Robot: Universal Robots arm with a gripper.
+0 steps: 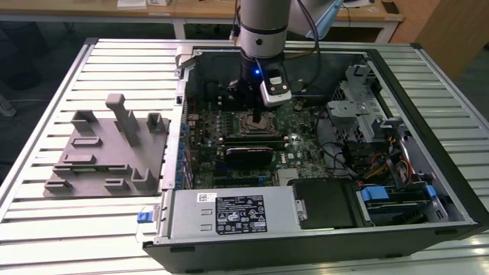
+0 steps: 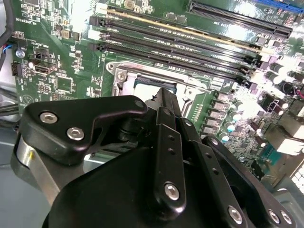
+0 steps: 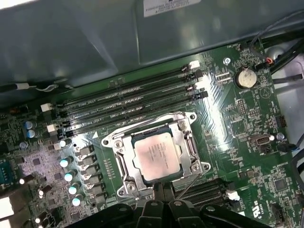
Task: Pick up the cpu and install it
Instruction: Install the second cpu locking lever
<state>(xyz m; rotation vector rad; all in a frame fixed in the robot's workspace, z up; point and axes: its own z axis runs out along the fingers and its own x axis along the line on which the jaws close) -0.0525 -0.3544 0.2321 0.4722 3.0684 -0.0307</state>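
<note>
Silver-topped cpu lies flat in the socket frame, square to it, directly under the gripper; fingertips look drawn together and empty, though partly hidden.

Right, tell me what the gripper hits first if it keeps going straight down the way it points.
Probably the cpu lying in the socket frame, since the gripper points at its near edge. Depth is unclear, so the frame's rim could come first.

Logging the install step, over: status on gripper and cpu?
Gripper low at socket edge, beside cpu. Cpu lies flat in socket. Nothing on top of cpu.
</note>
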